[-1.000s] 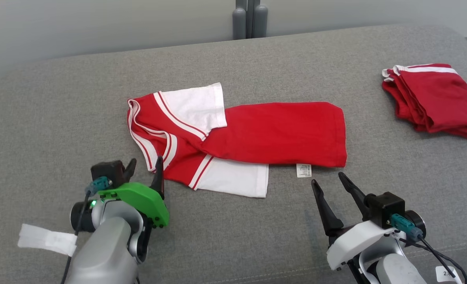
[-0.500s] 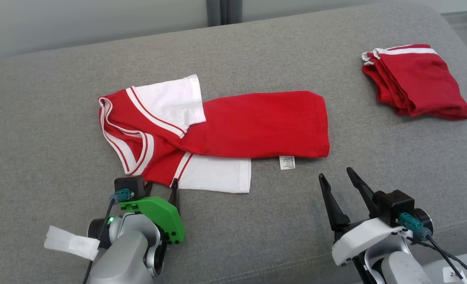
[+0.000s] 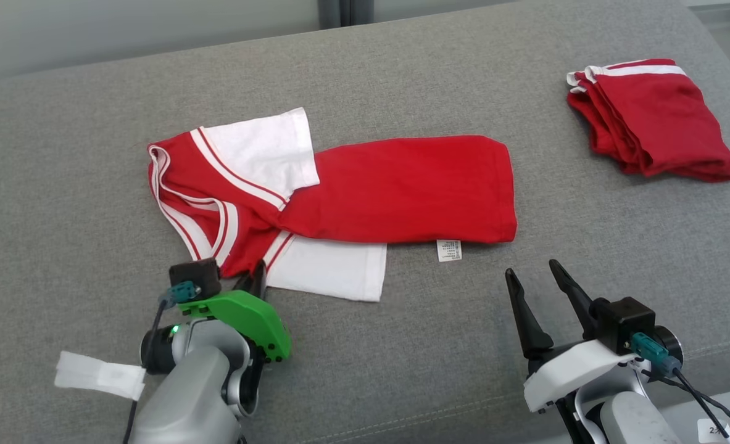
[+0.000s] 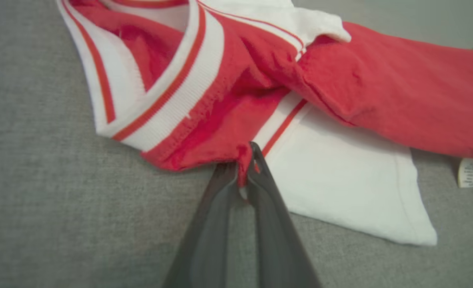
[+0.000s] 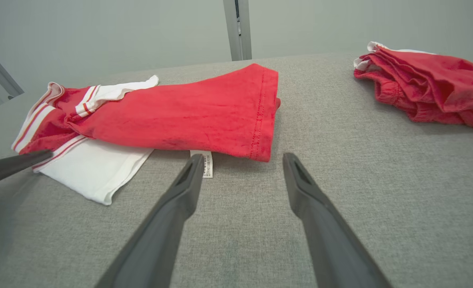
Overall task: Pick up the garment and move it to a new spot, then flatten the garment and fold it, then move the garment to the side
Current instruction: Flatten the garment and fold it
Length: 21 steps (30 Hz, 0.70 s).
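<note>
The garment (image 3: 395, 188) is a red T-shirt with white sleeves and a striped collar, lying loosely folded across the middle of the grey padded surface (image 3: 402, 345). My left gripper (image 3: 255, 277) is at its near left edge. In the left wrist view that gripper (image 4: 244, 176) is shut on a pinch of the garment's (image 4: 380, 100) red fabric, where the shoulder meets the white sleeve. My right gripper (image 3: 530, 268) stands open, a short way in front of the hem corner. In the right wrist view its (image 5: 242, 158) fingers point at the garment's (image 5: 180, 112) hem and care label.
A second red garment (image 3: 655, 120), folded, lies at the far right; it is also in the right wrist view (image 5: 428, 80). A grey post (image 3: 340, 9) rises behind the surface's far edge. The front edge of the surface shows at the lower right of the head view.
The head camera has shifted. My left gripper moved up to the garment's near edge and shut on the red fabric there. The right gripper stayed open.
</note>
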{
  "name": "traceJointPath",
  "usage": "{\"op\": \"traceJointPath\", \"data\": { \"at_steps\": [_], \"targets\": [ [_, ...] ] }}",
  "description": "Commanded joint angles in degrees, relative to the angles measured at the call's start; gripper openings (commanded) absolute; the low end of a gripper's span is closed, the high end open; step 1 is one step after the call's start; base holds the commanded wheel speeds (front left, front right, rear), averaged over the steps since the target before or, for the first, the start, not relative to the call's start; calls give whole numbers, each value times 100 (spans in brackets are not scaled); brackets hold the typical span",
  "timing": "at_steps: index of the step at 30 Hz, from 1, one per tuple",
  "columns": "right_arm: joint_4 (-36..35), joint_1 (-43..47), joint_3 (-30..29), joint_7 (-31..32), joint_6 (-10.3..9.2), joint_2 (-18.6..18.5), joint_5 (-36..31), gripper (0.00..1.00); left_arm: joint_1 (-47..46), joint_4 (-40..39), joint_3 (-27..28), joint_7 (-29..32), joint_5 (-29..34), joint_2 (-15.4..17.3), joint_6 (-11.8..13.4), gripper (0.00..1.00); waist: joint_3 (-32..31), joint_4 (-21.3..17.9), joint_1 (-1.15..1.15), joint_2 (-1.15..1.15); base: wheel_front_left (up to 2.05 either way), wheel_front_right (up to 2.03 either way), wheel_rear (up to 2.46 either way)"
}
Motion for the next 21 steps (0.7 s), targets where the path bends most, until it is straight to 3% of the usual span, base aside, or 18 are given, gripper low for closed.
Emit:
{"op": "traceJointPath", "data": {
  "at_steps": [1, 10, 15, 21],
  "targets": [
    [16, -21, -13, -44, -7, -5, -3, 100, 79, -131, 93, -64, -71, 156, 28, 0, -59, 82, 0, 0, 0, 0, 0],
    [30, 92, -79, 4, -7, -6, -39, 100, 692, -1413, 420, 511, -412, 803, 359, 0, -262, 305, 0, 0, 0, 0, 0],
    [20, 113, -81, 31, -7, -6, -50, 100, 1179, -2446, 572, 1139, -547, 1329, 784, 0, -325, 356, 0, 0, 0, 0, 0],
    [-13, 92, -59, 53, -7, -5, -51, 100, 1555, -3232, 480, 1787, -284, 2014, 1370, 0, -331, 336, 0, 0, 0, 0, 0]
  ]
}}
